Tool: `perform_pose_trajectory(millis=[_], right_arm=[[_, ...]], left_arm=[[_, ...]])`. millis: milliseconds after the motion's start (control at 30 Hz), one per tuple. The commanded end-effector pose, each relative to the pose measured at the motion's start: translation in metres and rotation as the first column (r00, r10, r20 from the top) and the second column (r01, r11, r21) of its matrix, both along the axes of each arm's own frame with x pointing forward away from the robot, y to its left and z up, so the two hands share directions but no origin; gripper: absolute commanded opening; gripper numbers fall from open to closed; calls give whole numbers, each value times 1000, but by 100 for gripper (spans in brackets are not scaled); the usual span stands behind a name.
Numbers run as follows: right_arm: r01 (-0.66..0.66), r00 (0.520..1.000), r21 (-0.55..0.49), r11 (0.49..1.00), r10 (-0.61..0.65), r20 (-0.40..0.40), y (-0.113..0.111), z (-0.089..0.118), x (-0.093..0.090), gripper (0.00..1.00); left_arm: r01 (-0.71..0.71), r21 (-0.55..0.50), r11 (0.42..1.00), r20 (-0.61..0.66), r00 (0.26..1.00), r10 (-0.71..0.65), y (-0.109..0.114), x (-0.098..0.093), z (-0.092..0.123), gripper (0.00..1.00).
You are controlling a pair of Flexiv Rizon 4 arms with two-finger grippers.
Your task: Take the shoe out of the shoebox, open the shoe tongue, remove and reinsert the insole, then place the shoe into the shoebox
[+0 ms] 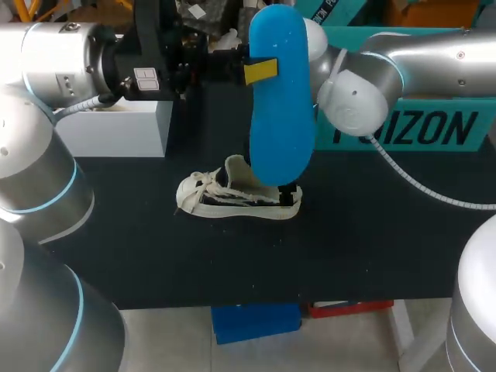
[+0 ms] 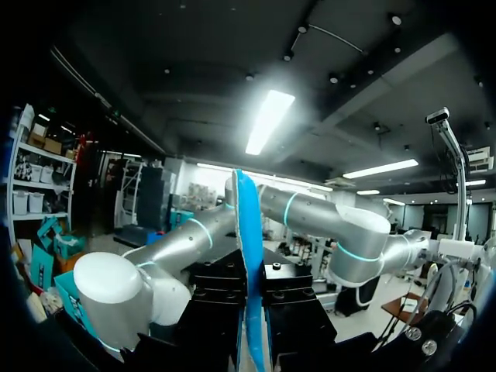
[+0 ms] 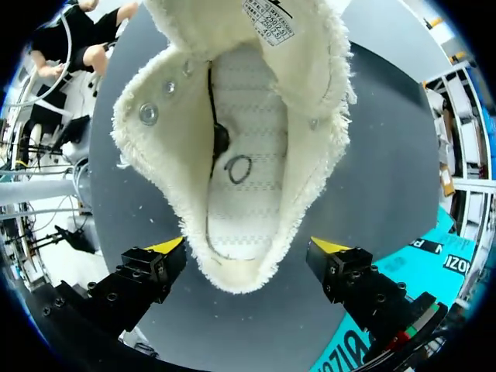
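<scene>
From the head view, the left pincer [image 1: 260, 70] is clenched on the blue insole [image 1: 280, 116] and holds it upright, well above the tabletop [image 1: 349, 248]. The shoe [image 1: 232, 198] sits upright below, toe toward the white box [image 1: 116, 128]. The right arm [image 1: 403, 62] reaches in behind the insole. Its working end is mostly hidden there, though a dark bit at the heel may be one of its fingers. A teal box [image 1: 434, 128], likely the shoebox, stands at the far right.

In the left wrist view the insole shows edge-on, pinched from both sides by the black fingers.

The right wrist view looks straight down into the shoe mouth. The tongue [image 3: 267, 23] is folded forward and the footbed [image 3: 236, 194] is bare. The right pincer [image 3: 248, 260] is released, with one yellow tip on each side of the heel and neither pressing on it.

The insole is out, so the step in hand appears to be reinsertion. The next move calls for lowering the insole toe-first into the opening. The right pincer would probably need to steady the heel so the soft collar does not fold under.
</scene>
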State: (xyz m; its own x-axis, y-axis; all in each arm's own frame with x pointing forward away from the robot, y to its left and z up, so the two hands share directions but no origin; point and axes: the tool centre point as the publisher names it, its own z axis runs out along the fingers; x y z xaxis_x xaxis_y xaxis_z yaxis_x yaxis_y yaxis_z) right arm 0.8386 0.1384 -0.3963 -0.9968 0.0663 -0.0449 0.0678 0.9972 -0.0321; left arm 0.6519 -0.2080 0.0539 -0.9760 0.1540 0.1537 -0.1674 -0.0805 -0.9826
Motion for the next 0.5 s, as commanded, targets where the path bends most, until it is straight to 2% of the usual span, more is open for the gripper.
perform_pose_trajectory(millis=[33,500], right_arm=[[0,1000,-36,999,-1,-10,5,-3,3,100],[0,1000,-14,1000,0,-12,4,-2,5,100]], left_arm=[[-3,2,1000,0,1000,3,-1,-1,0,0],[-3,2,1000,0,1000,3,-1,-1,0,0]])
